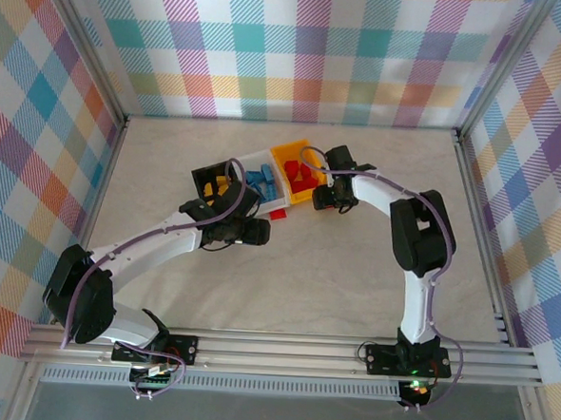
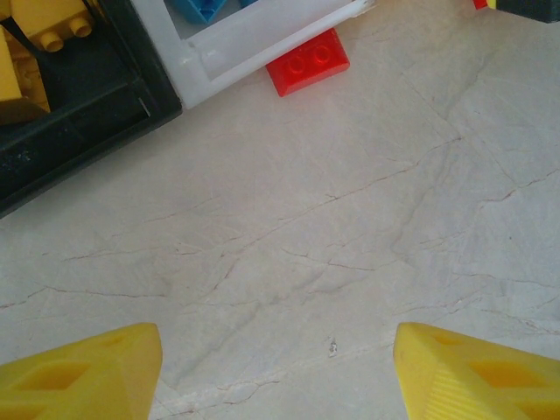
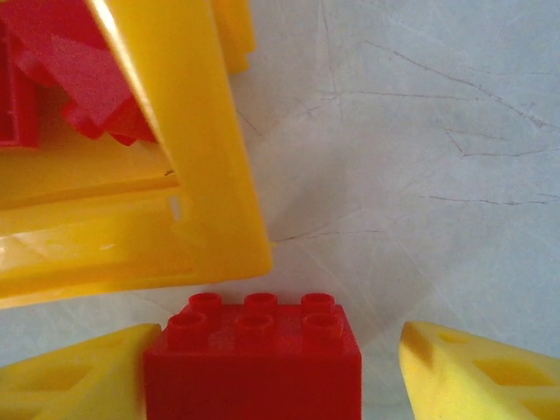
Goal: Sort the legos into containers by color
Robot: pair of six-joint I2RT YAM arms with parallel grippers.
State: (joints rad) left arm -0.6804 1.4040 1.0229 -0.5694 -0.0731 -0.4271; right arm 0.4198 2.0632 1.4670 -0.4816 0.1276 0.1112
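Beside the orange bin (image 3: 219,192), the right end effector (image 3: 278,350) straddles a red lego (image 3: 254,359), spread wide, one finger (image 3: 79,376) touching it, not clamped. It looks like light, rigid, slick plastic, so I'd pinch the flat sides below the studs. The left end effector (image 2: 277,350) gapes empty. Count: two loose reds, the second red lego (image 2: 306,61) against the white bin (image 2: 254,35) neighbouring the orange; three bins.

My left arm (image 1: 150,248) and right arm (image 1: 413,309) have white links, black joints and thin lilac cables (image 1: 235,174). My fingers (image 2: 472,372) are yellow, with hollow triangular cut-outs.
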